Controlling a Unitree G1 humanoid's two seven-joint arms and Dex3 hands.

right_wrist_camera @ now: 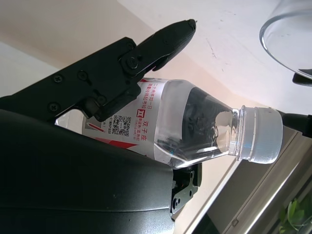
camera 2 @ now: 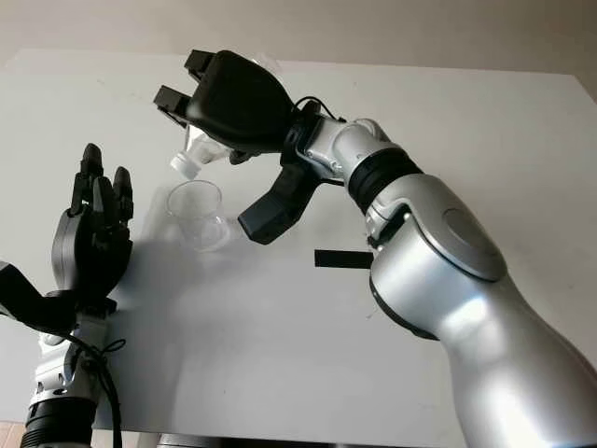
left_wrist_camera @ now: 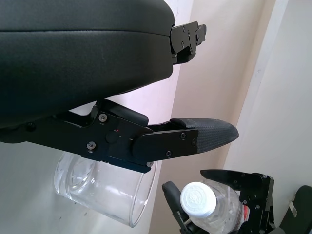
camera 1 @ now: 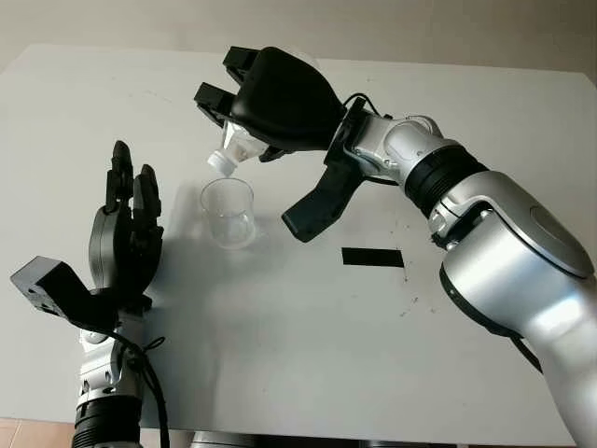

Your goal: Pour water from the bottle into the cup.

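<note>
White tabletop (camera 1: 308,355), matte, faintly scuffed and speckled, with a small black rectangular strip (camera 1: 372,258) lying flat right of centre. Beige wall beyond the far edge; a sliver of brown floor at the near left corner.

Clear plastic cup (camera 1: 228,212) standing upright on the tabletop left of centre, mouth up, apparently empty. Water bottle (right_wrist_camera: 185,127) held above and just behind it, tipped over so the long axis slopes down toward the robot's left, neck lowest. White cap (camera 1: 220,163) still screwed on, hanging just above the cup's far rim, not touching it. Water pooled toward the neck inside the clear body; red-and-white printed label around the middle, mostly hidden under the fingers.

Right robot hand (camera 1: 270,98) clamped around the bottle's body, black shell on top, fingers (right_wrist_camera: 161,39) curled over the label, thumb down along the side. Right arm reaching in from the lower right, forearm angled up and across toward the far left, wrist rolled so the bottle tilts; wrist camera housing hanging dark beneath the wrist, near the cup.

Left robot hand (camera 1: 126,224) open, holding nothing, just left of the cup, fingers pointing away from the robot, palm turned toward the cup without touching it. Left forearm rising from the lower left corner.
</note>
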